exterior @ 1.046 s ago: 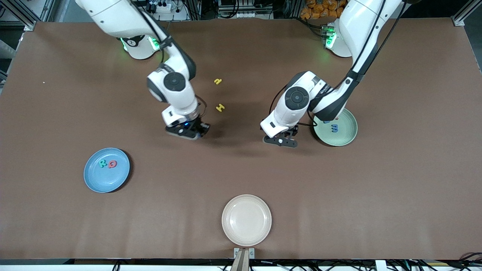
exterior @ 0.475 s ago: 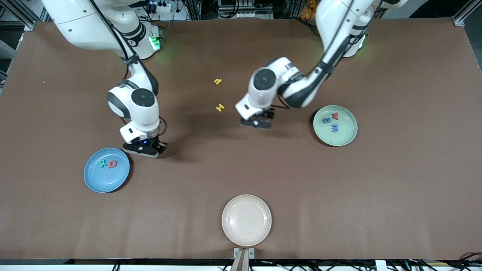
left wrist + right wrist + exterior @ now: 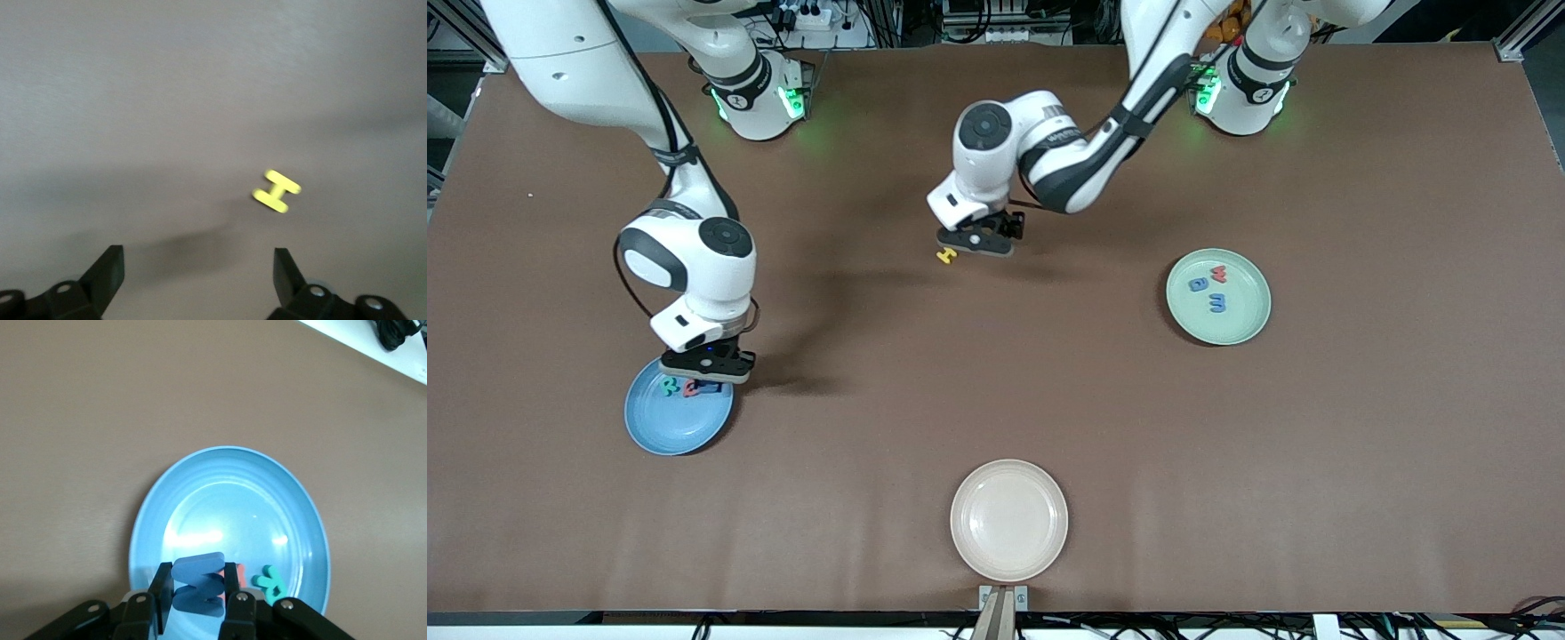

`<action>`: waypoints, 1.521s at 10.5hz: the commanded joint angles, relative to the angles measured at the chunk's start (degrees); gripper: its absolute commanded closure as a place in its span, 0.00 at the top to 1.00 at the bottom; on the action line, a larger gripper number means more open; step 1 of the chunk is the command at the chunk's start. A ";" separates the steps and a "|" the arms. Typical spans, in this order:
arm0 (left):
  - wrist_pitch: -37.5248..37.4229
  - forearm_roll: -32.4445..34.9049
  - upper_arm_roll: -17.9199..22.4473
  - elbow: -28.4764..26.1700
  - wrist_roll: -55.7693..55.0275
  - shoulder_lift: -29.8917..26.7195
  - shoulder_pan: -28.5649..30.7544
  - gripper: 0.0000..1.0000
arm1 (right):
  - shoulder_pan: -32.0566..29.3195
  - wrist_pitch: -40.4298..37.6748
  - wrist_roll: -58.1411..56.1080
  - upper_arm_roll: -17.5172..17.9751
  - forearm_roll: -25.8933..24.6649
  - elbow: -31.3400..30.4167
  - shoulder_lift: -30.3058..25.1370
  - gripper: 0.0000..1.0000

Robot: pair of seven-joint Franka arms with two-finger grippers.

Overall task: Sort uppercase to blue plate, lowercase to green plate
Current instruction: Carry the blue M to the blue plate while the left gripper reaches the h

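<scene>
table (image 3: 1360, 444): matt brown, smooth | blue plate (image 3: 200, 500): glossy, glare at 9 o'clock | blue M (image 3: 198, 584): matt foam | beige plate (image 3: 1009, 520): smooth, faint sheen

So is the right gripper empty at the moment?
No, the right gripper is shut on the blue M, holding it over the blue plate.

White arms, black joints, green base LEDs
</scene>
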 commanded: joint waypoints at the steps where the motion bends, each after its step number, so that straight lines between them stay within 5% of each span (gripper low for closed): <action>1: -0.41 -0.41 3.65 5.43 -2.46 4.14 -6.57 1.00 | -0.49 -0.05 0.44 0.45 -2.04 1.19 0.23 0.66; 2: -0.41 -0.49 4.61 7.19 -3.51 5.64 -8.59 1.00 | -0.41 -0.05 0.70 0.36 -1.96 1.20 0.32 1.00; 10: -0.41 -0.85 5.94 10.89 -7.92 10.57 -16.25 0.97 | -1.10 1.88 -2.18 0.45 -1.08 1.20 0.06 1.00; 14: -0.41 -0.67 5.67 10.90 -9.32 12.77 -17.49 0.97 | -3.48 2.14 -7.02 0.80 5.58 0.76 -1.25 1.00; 16: -0.41 -0.76 5.32 11.16 -10.37 12.77 -17.58 0.96 | -4.62 2.14 -12.71 1.59 14.43 0.49 -2.48 1.00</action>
